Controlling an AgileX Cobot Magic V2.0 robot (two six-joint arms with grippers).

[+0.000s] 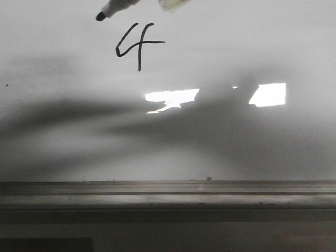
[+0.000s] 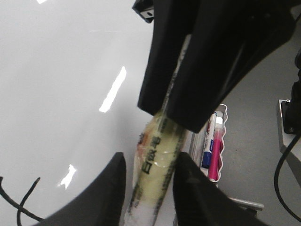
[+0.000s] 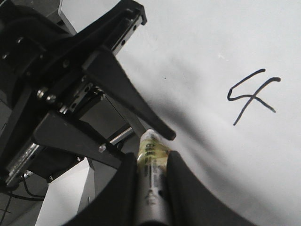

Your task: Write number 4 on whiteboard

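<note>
Whiteboard (image 1: 63, 147) writing looks finished, and the job hangs on the marker (image 3: 151, 188), which sits pinched between the fingers of the right claw (image 3: 150, 181) in the right wrist view. Judging by its slim plastic barrel, the marker should be light and stiff but smooth, so it could twist or slide under writing pressure; a hold on the mid-barrel, back from the tip, seems soundest. Its yellowish far end runs forward from those fingers to the left claw (image 2: 149, 176), whose fingers press against the same barrel on both sides in the left wrist view, so both claws are closed on one marker, facing each other along its length. Just beyond the left claw a small holder with a pink marker (image 2: 215, 160) stands at the board's edge. In the front view the black tip (image 1: 101, 17) and part of the barrel show, angled down and apparently lifted clear of the surface. Past the tip lies the number 4 (image 1: 137, 46), an open-topped black figure with its stem drawn. Farthest from the claws, the grey ledge (image 1: 168, 202) runs along the board's edge.
</note>
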